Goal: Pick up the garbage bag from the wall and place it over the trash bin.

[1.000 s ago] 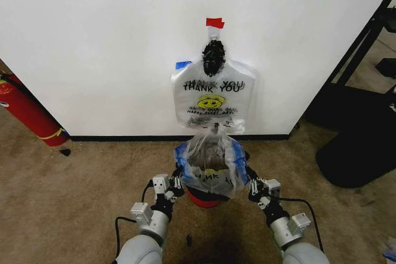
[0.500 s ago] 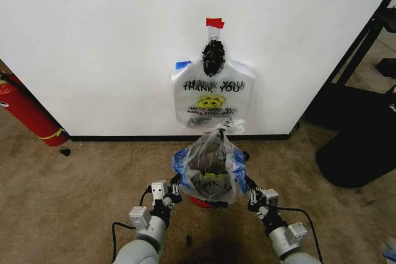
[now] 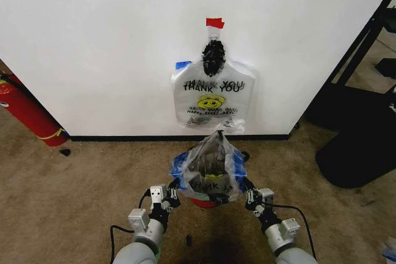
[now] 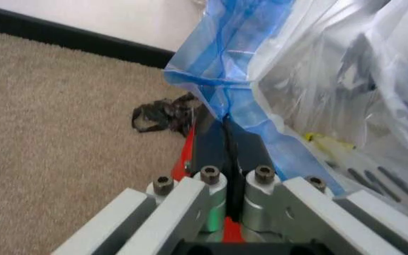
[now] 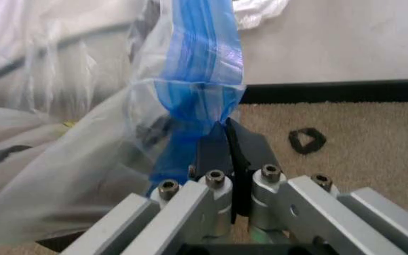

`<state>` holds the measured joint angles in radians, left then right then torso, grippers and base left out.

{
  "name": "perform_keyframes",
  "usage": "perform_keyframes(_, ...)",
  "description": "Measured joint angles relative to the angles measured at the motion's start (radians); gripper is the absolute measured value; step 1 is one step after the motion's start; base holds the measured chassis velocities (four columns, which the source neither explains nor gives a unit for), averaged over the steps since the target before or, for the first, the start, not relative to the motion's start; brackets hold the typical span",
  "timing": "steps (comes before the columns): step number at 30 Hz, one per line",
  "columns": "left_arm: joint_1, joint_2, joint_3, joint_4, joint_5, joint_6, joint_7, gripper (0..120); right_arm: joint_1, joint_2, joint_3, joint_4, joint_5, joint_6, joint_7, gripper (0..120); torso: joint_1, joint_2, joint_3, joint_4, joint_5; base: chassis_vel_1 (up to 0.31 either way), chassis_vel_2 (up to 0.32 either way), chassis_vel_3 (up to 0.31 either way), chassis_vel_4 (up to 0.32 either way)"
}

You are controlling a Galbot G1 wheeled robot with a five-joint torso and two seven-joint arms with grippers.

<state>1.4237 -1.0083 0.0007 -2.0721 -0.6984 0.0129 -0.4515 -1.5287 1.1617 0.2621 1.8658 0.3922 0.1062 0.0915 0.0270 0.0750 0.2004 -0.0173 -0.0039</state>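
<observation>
Left pincer [image 3: 172,190]: clenched on the blue-edged rim of the garbage bag [image 3: 212,164], low on the bag's left side; jaws pressed flat together on the film in the left wrist view. Between the pincers: bag draped over the trash bin [image 3: 205,202], red base showing beneath. More bags [image 3: 212,98] hang on the wall [image 3: 99,47] beyond. Right pincer [image 3: 246,192]: clenched on the opposite rim.

Step in hand, as I judge it: seating the bag over the bin. Next move likely calls for drawing both rims down evenly past the bin's lip before letting go.
</observation>
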Motion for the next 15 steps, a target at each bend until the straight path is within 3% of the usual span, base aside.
perform_keyframes(15,-0.035,-0.031,0.012,0.058,-0.008,0.002,0.003,0,0.075,0.011,-0.010,-0.069,0.050,-0.041,0.015,0,0.000,0.000,0.000,0.0000,0.0000,0.000,0.000,0.000,0.000)
